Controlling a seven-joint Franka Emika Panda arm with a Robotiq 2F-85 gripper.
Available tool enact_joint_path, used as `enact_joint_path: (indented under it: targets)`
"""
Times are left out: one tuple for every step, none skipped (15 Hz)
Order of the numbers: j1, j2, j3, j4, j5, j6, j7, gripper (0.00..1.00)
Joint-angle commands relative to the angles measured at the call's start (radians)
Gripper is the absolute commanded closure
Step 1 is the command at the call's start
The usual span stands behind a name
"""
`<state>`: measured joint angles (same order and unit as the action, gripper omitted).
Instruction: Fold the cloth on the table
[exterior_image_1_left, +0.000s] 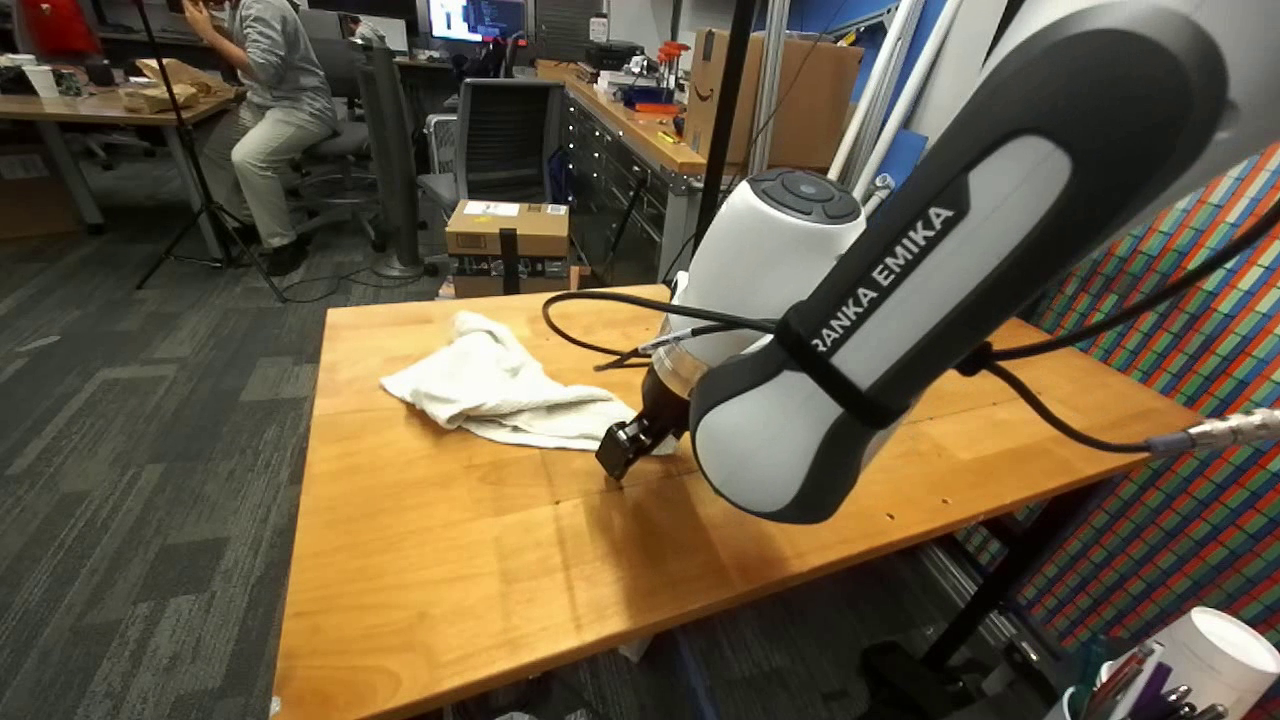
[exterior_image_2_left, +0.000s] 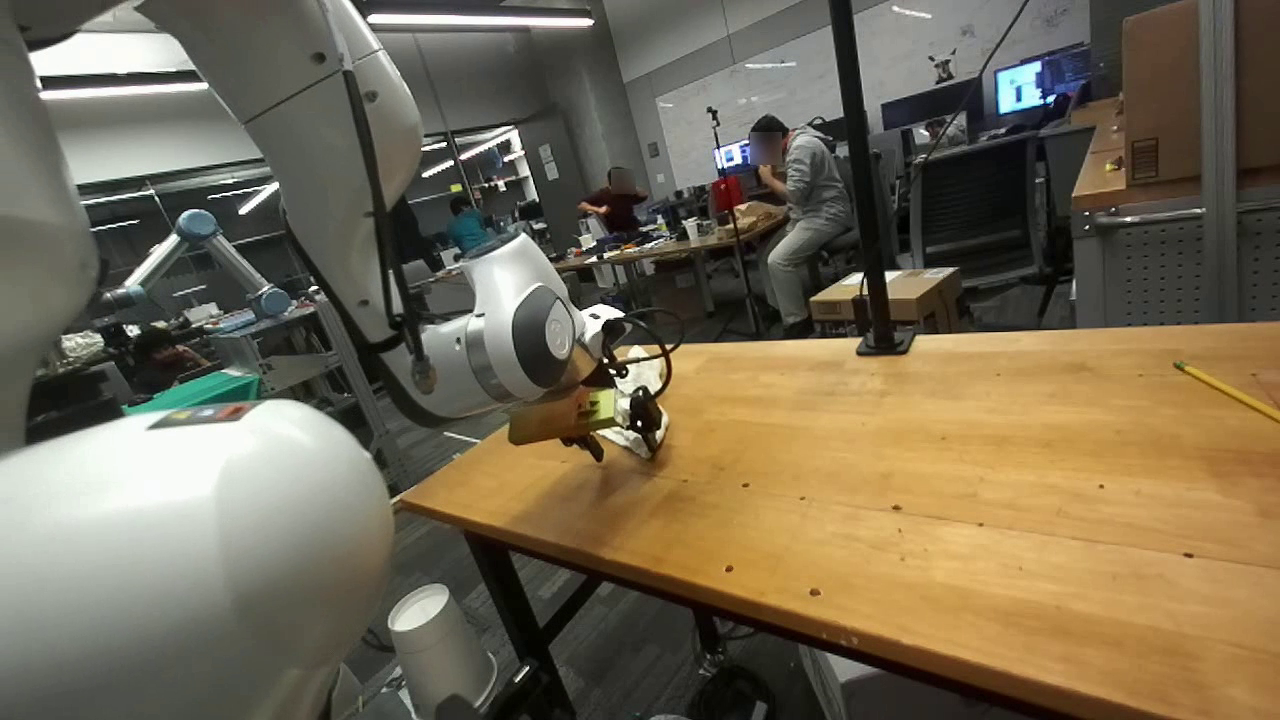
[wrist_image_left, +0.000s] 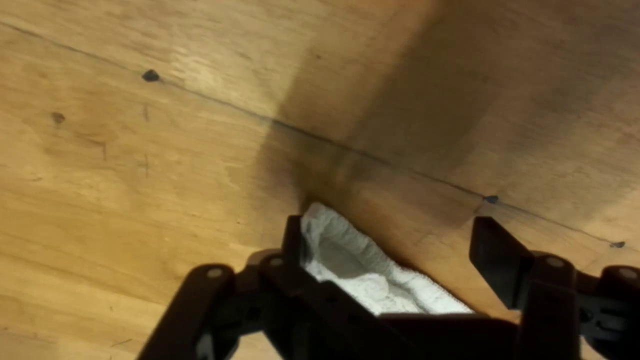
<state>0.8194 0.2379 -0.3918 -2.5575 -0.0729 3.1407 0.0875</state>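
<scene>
The white cloth (exterior_image_1_left: 500, 385) lies rumpled, with a raised peak, near a corner of the wooden table (exterior_image_1_left: 430, 570). In an exterior view my arm and gripper (exterior_image_2_left: 627, 451) cover much of the cloth (exterior_image_2_left: 626, 438). My gripper (exterior_image_1_left: 622, 452) is low over the tabletop at the cloth's near end. Seen from the wrist, the jaws stand wide apart, and a folded corner of the cloth (wrist_image_left: 370, 290) lies between them. That corner meets or nearly touches the left finger (wrist_image_left: 292, 240); bare wood shows beside the right finger (wrist_image_left: 495, 260). The gripper body hides the rest of the cloth there.
A black post (exterior_image_2_left: 866, 200) is fixed at the table's edge, and a yellow pencil (exterior_image_2_left: 1225, 390) lies on the top. Loose black cable (exterior_image_1_left: 575, 295) loops out from the wrist above the cloth. Past the table edge sits a cardboard box (exterior_image_1_left: 508, 240).
</scene>
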Motion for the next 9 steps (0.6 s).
enact_joint_path:
  targets:
    - [-0.089,0.046,0.074,0.052,0.014,0.032,-0.044,0.45]
    - [-0.101,0.050,0.081,0.059,0.008,0.032,-0.047,0.53]
    - [-0.113,0.052,0.091,0.063,0.005,0.032,-0.051,0.62]
    - [-0.121,0.052,0.099,0.065,0.003,0.030,-0.055,0.68]
    - [-0.127,0.050,0.105,0.066,0.000,0.028,-0.059,0.75]
    - [-0.130,0.048,0.110,0.066,-0.003,0.027,-0.065,0.84]
    - [-0.124,0.047,0.106,0.071,-0.009,0.024,-0.068,0.90]
    - [-0.116,0.046,0.101,0.076,-0.013,0.021,-0.070,0.93]
    - [-0.104,0.046,0.095,0.084,-0.018,0.018,-0.070,0.94]
